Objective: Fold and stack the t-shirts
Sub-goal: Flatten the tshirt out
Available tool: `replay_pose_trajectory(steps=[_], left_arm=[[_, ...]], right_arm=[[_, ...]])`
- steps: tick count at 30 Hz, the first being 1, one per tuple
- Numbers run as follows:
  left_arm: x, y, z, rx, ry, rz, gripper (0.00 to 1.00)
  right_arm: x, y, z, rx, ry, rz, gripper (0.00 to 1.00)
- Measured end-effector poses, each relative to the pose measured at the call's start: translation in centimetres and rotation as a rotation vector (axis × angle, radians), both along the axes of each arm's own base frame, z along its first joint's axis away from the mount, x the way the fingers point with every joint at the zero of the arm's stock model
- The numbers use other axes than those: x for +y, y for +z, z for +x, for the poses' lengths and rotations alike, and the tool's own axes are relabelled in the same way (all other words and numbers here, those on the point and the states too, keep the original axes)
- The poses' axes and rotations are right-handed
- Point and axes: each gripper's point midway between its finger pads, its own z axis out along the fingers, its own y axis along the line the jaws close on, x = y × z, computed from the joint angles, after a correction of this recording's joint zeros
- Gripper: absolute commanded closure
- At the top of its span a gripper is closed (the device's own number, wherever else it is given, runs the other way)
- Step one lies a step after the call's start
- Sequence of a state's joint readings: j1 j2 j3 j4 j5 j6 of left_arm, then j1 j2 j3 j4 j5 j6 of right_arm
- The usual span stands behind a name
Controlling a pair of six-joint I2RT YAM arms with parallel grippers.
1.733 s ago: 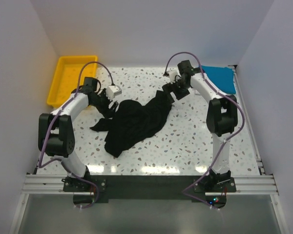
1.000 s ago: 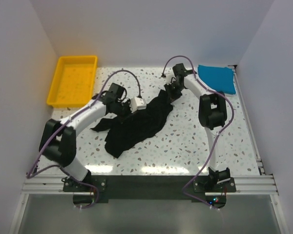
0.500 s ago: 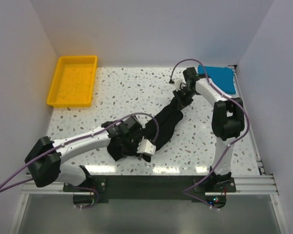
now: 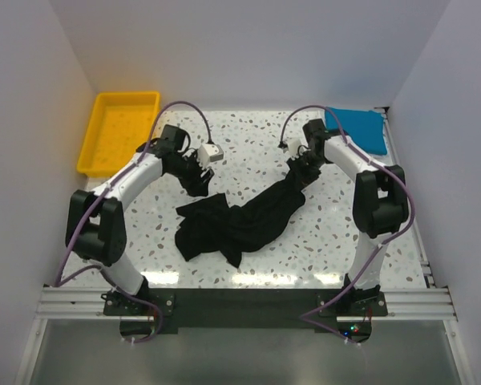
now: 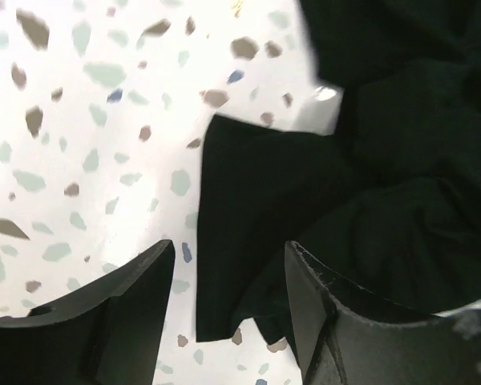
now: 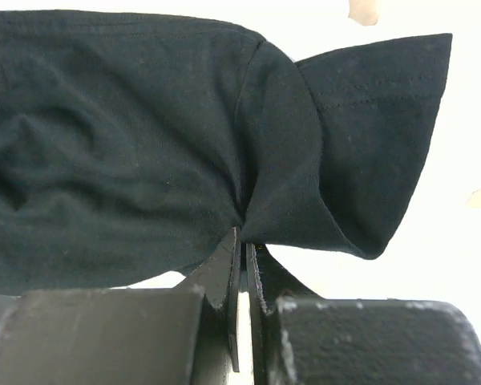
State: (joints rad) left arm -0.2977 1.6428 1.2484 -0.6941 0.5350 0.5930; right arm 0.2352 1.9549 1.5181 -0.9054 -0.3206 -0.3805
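Black t-shirt, crumpled mid-table, is pinched at one end by the right gripper, jaws pressed together; the left gripper, jaws spread over a loose edge, is best closed on a single layer so the cloth can be drawn flat.

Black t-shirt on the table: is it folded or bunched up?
Bunched up: the black t-shirt lies as a crumpled, twisted strip, one end pinched by the right pincer.

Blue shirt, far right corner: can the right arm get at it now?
Probably: the blue shirt lies close beside that arm, nothing between, but the right gripper is shut on the black shirt and must release first.
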Motion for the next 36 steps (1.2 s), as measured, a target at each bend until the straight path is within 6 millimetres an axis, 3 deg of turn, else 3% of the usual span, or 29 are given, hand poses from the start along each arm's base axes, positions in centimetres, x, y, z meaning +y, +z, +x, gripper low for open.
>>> replay_pose_trajectory(steps=[4, 7, 17, 25, 32, 36], left_arm=[[2.2, -3.1, 1.1, 0.1, 0.113, 0.041, 0.43], [3.5, -4.2, 1.2, 0.108, 0.169, 0.09, 0.42], [7.8, -9.3, -2.9, 0.171, 0.308, 0.281, 0.4], [8.2, -9.3, -2.0, 0.133, 0.347, 0.291, 0.44], [8.4, -7.7, -1.1, 0.09, 0.383, 0.259, 0.54], [8.7, -7.5, -0.8, 0.086, 0.394, 0.255, 0.55]], right_arm=[[-0.5, 0.0, -0.6, -0.002, 0.01, -0.017, 1.0], [-0.7, 0.0, -1.2, -0.001, 0.016, -0.022, 1.0], [-0.9, 0.2, -1.9, -0.001, 0.024, -0.023, 1.0], [-0.9, 0.1, -2.0, 0.002, 0.024, -0.024, 1.0], [-0.9, 0.1, -2.0, 0.002, 0.024, -0.024, 1.0], [-0.9, 0.1, -2.0, 0.002, 0.025, -0.024, 1.0]])
